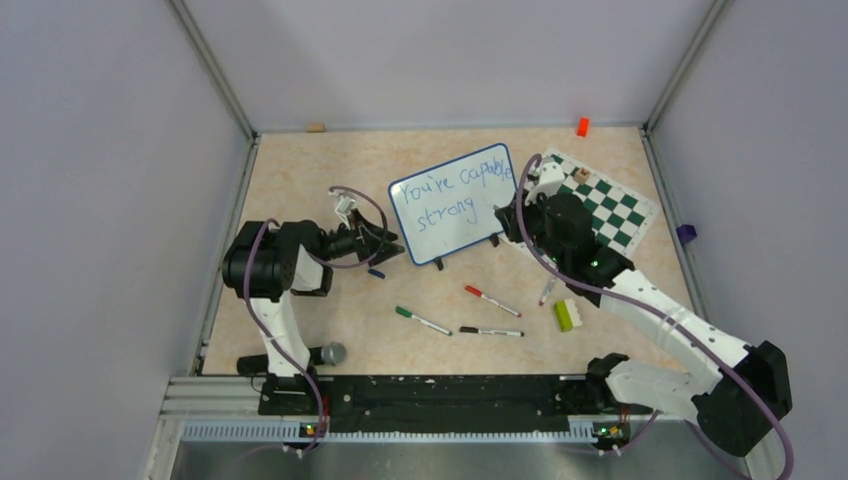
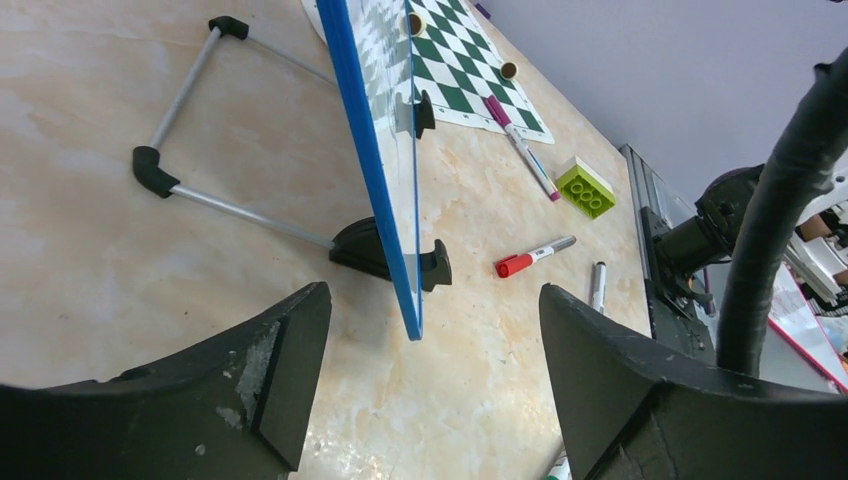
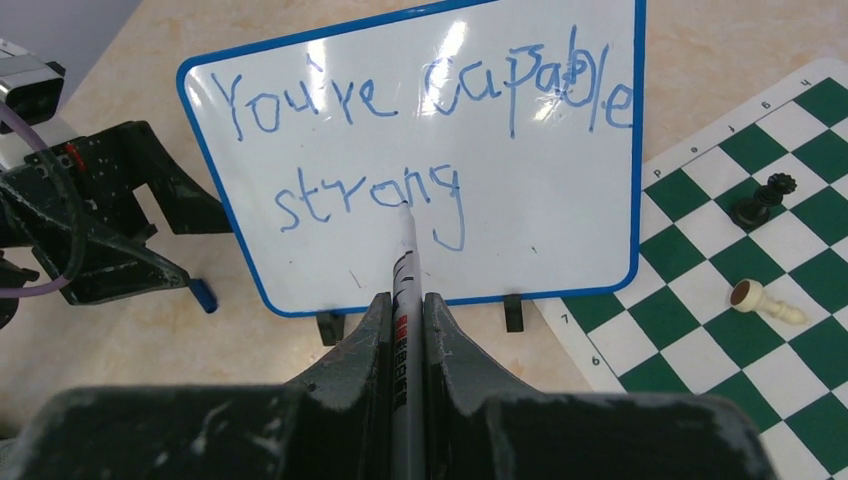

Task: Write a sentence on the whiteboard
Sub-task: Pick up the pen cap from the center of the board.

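The whiteboard (image 1: 455,205) stands tilted on two black feet at mid-table, with a thin blue frame. The sentence (image 3: 420,95) reads "You're capable" in blue, and "strong" is written beneath it. My right gripper (image 3: 405,300) is shut on a grey marker (image 3: 404,265), and the marker's tip is off the board, in front of "strong". In the left wrist view the board is seen edge-on (image 2: 372,170). My left gripper (image 2: 430,380) is open at the board's left end. The board's near corner lies between the fingers (image 2: 290,370) and touches neither.
A green-and-white chess mat (image 1: 612,207) lies right of the board, with a black piece (image 3: 760,200) and a white pawn (image 3: 765,300) on it. Red (image 1: 492,300), green (image 1: 422,320) and black (image 1: 490,331) markers, a lime brick (image 1: 564,315) and a blue cap (image 1: 376,272) lie in front.
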